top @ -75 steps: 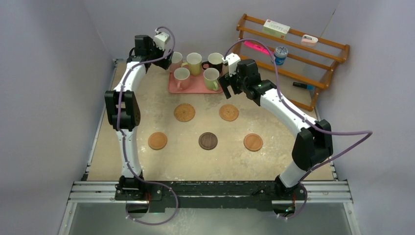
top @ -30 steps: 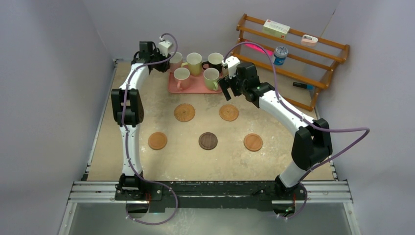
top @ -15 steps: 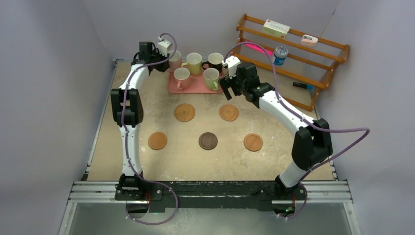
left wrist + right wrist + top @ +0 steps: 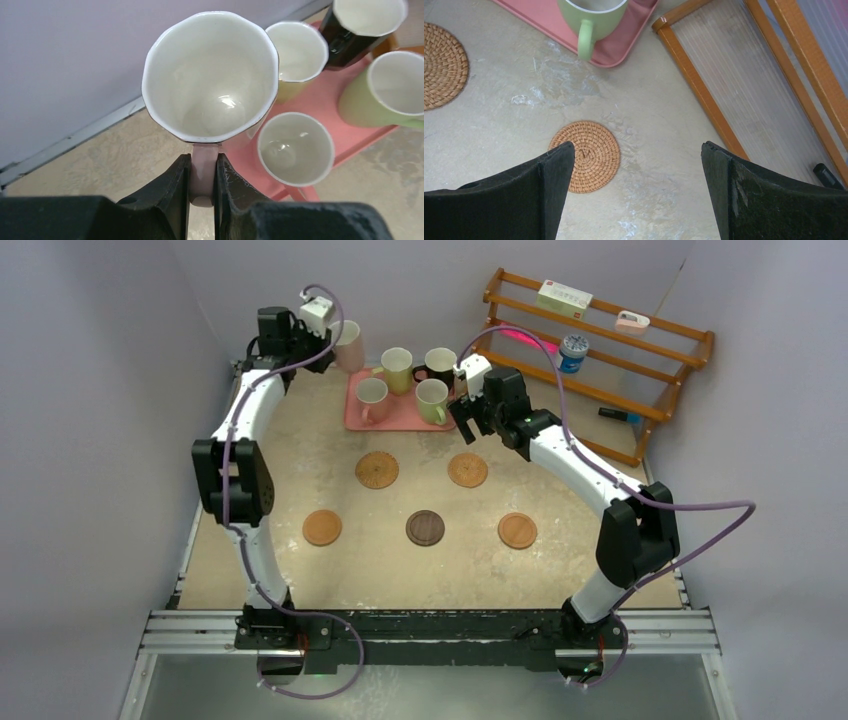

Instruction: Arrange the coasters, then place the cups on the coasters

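At the far-left corner of the surface (image 4: pixel 300 460): left hand (image 4: pixel 202 172) clamped shut on the handle of a pink cup (image 4: pixel 210 75), cup held up off the pink tray (image 4: pixel 396 421).

Cup upright, white inside facing up, just past the tray's far-left corner, apart from the other cups. On the tray: pale yellow cup (image 4: pixel 397 365) and black cup (image 4: pixel 440 365) at the back, second pink cup (image 4: pixel 372 397) and green cup (image 4: pixel 432 397) in front. Right hand (image 4: pixel 636 147) spread wide, holding nothing, hovering over the surface near the tray's near-right corner, right woven coaster (image 4: pixel 467 470) below it. All coasters bare, well apart: left woven coaster (image 4: pixel 377 470) in the same row; nearer row has left tan coaster (image 4: pixel 322 527), dark brown coaster (image 4: pixel 425 527), right tan coaster (image 4: pixel 517 530).
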{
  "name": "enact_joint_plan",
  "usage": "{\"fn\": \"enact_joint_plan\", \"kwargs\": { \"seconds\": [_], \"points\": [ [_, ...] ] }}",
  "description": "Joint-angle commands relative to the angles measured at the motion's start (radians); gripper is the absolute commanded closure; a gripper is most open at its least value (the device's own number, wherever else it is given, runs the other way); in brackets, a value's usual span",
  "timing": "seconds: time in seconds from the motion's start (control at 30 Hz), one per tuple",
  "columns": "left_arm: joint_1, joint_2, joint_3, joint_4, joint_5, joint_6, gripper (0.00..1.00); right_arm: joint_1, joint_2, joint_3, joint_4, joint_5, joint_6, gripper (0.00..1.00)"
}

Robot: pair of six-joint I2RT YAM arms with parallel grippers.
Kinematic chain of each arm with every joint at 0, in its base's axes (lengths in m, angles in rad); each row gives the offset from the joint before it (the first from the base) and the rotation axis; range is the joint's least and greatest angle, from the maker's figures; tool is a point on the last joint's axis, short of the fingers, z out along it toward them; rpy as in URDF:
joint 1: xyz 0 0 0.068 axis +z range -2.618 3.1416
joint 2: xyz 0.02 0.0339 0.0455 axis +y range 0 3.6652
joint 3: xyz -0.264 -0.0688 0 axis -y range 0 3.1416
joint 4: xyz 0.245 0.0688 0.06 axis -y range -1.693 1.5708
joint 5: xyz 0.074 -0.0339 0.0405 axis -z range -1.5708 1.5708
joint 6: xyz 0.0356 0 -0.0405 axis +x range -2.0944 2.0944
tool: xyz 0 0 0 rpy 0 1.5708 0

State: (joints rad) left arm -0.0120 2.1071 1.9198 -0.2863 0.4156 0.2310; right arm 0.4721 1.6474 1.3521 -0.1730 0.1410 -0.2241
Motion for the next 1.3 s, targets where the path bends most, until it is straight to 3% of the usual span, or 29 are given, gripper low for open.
{"fn": "enact_joint_plan", "kwargs": {
  "seconds": [0.0,0.17,0.7,0.87,1.07,1.27],
  "points": [
    [0.010,-0.252,-0.113,0.145,0.030,0.020,1.00,0.004,-0.036,0.009,0.023,0.022,-0.016,0.02],
    [0.010,-0.491,-0.389,0.155,0.064,0.108,1.00,0.004,-0.046,0.006,0.025,0.014,-0.028,0.02],
    [0.043,-1.162,-1.041,-0.138,0.100,0.461,1.00,0.004,-0.102,-0.106,0.095,-0.036,-0.073,0.02],
    [0.097,-1.249,-1.130,-0.201,0.201,0.526,1.00,0.004,-0.141,-0.162,0.136,-0.031,-0.092,0.02],
    [0.248,-1.255,-1.162,-0.264,0.383,0.638,1.00,0.004,-0.176,-0.216,0.165,-0.025,-0.114,0.02],
    [0.438,-1.171,-1.124,-0.494,0.637,0.911,1.00,0.004,-0.196,-0.251,0.170,-0.021,-0.128,0.02]
  ]
}}
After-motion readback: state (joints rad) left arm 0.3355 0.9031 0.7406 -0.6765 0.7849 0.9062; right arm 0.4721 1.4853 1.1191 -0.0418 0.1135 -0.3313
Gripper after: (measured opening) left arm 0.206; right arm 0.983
